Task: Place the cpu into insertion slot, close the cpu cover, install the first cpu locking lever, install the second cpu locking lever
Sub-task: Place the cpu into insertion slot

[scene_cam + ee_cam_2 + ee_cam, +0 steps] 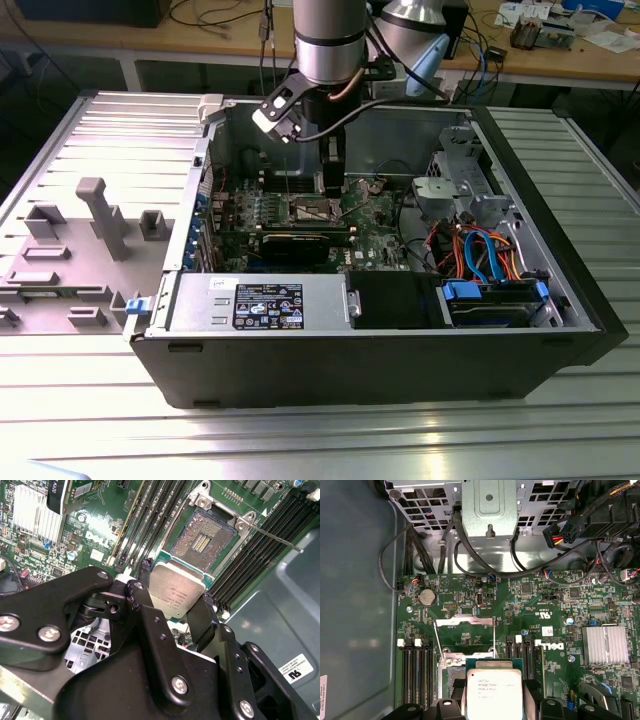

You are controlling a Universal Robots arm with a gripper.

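My gripper (pixel 172 600) is shut on the cpu (pixel 176 591), a flat silver-grey square pinched by two opposite edges between black fingers (pixel 142 602). The chip hangs level just above the green board, overlapping one edge of the insertion slot (pixel 202 539), whose dark pin field lies bare. In the first wrist view the cpu (pixel 494 690) sits between the fingertips of the gripper (pixel 494 696), and the cpu cover (pixel 465 621) stands swung open beyond the socket. A thin locking lever (pixel 275 536) sticks out, raised. In the exterior view the gripper (pixel 332 170) hovers over the slot (pixel 312 210).
Black memory slots (pixel 150 515) flank the socket on both sides. A finned heatsink (pixel 605 645) and bundled cables (pixel 470 565) lie nearby, under a metal drive cage (pixel 490 505). The case walls, power supply (pixel 260 300) and graphics card (pixel 295 243) hem the board in.
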